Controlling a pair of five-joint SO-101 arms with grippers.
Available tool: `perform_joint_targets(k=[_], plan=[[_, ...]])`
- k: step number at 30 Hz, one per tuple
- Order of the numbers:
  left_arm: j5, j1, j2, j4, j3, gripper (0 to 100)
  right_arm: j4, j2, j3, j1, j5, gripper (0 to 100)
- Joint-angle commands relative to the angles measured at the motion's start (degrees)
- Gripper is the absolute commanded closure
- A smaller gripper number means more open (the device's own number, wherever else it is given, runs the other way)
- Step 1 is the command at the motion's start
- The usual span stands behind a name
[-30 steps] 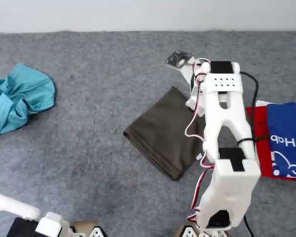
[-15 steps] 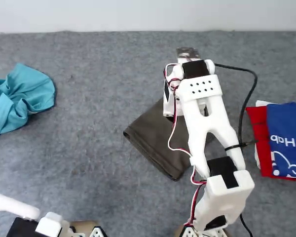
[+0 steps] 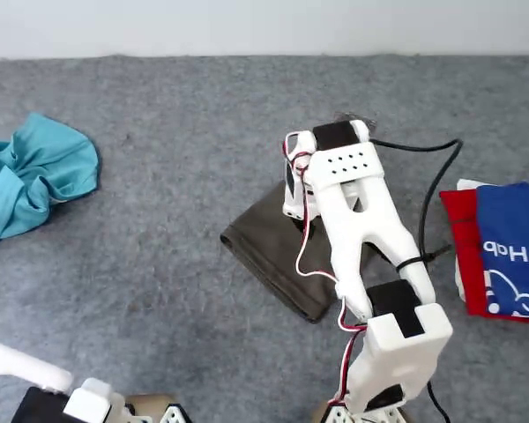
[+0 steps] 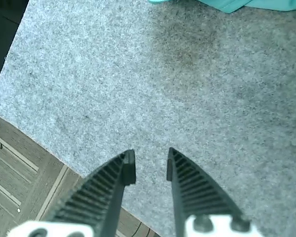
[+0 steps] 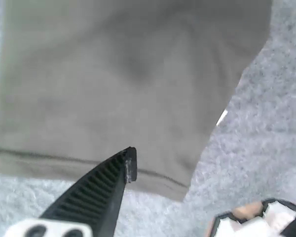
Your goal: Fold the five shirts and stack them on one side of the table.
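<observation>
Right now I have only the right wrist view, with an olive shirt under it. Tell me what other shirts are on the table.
Observer: A teal shirt lies crumpled and unfolded at the left side of the high view.
Operator: Give me the stack.
Observer: A blue shirt lies folded on a red shirt at the right edge of the high view, to the right of your olive shirt.
Operator: Report the other arm.
Observer: The left end effector is open over the bare grey table cover, near the table's edge, holding nothing.
</observation>
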Motion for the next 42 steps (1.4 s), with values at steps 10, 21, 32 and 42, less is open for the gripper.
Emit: perform_joint_targets(k=[10,21,32,42], plan=[[-0.6,0.1,-2.1,-0.1,-2.1,88,-38.9,-2.6,27.6,3.5,-1.7,52.3],[-0.6,0.1,-2.1,0.1,-2.1,88,-53.3,-2.6,37.9,3.3,2.5,82.5],[-0.6,0.1,-2.1,0.1,-2.1,88,-49.0,-5.5,36.7,4.3,19.3,99.0],[-0.6,0.0,-2.1,0.1,-2.1,88,-33.5,-28.1,34.2,9.4,36.5,99.0]])
